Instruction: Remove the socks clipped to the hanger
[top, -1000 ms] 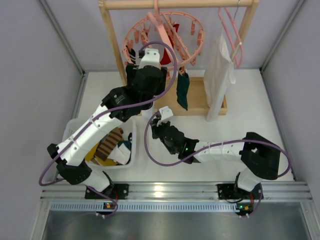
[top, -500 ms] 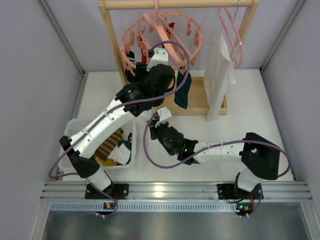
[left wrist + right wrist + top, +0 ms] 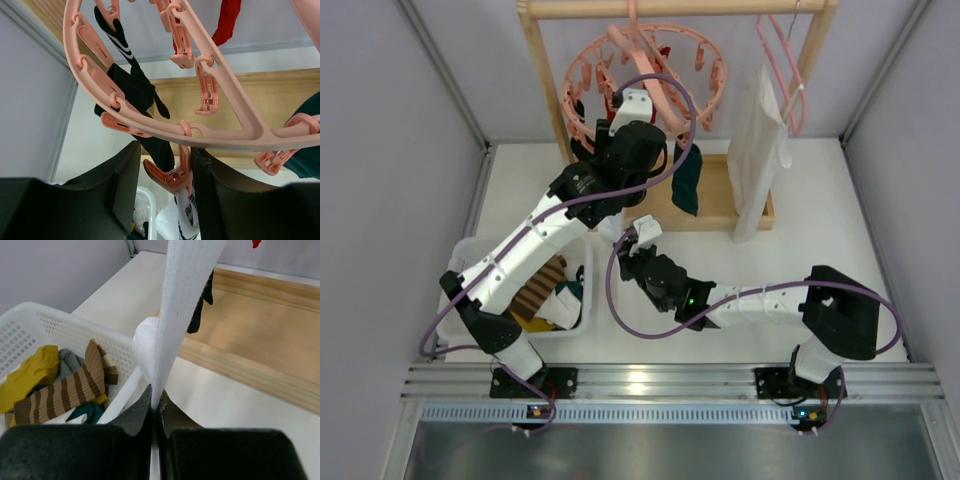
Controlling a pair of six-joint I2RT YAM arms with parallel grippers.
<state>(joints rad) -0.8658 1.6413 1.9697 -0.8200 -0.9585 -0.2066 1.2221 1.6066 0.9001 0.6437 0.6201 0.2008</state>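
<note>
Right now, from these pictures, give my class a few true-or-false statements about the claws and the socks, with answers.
1. The right claw is shut on a white sock. True.
2. The white basket is empty. False: a striped sock and a yellow sock lie in it.
3. The left claw is open around a pink clip. True.
4. The red sock lies in the basket. False: it hangs from the round pink hanger.

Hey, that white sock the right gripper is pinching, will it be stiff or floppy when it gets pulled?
Probably floppy: the white sock hangs as a thin ribbed strip, drawn taut above the right gripper, with a soft fold bulging beside it. The ribbed knit suggests stretch, so it may lengthen before coming free. It looks light.
</note>
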